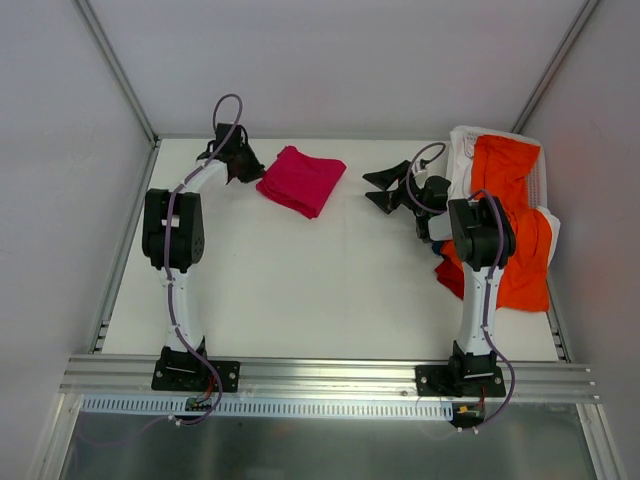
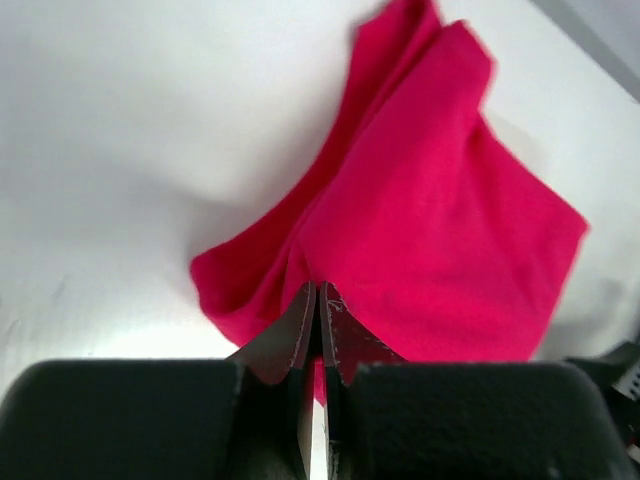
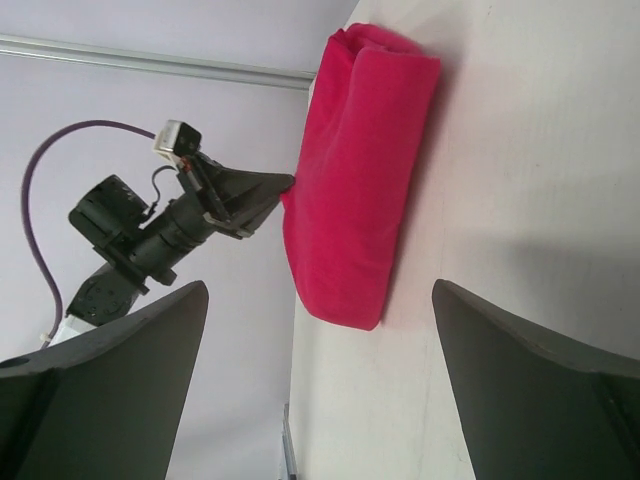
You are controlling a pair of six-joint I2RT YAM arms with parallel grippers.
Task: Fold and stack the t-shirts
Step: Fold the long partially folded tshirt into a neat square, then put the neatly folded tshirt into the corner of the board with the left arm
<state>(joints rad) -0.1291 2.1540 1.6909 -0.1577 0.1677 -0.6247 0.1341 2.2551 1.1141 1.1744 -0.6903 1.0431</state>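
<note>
Left gripper [image 1: 248, 166] pinches folded crimson t-shirt [image 1: 302, 180], 12 o'clock. Right gripper [image 1: 383, 190] wide, empty; orange t-shirt [image 1: 505, 168], 2 o'clock.

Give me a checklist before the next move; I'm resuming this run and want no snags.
1. Crimson t-shirt folded, lying on the table: ok.
2. Left gripper shut at its edge, free of cloth: cannot tell.
3. Right gripper open and empty: ok.
4. Orange t-shirt folded: not ok, it lies crumpled at the table's right edge.
5. Shirts stacked: not ok, they lie well apart.
</note>
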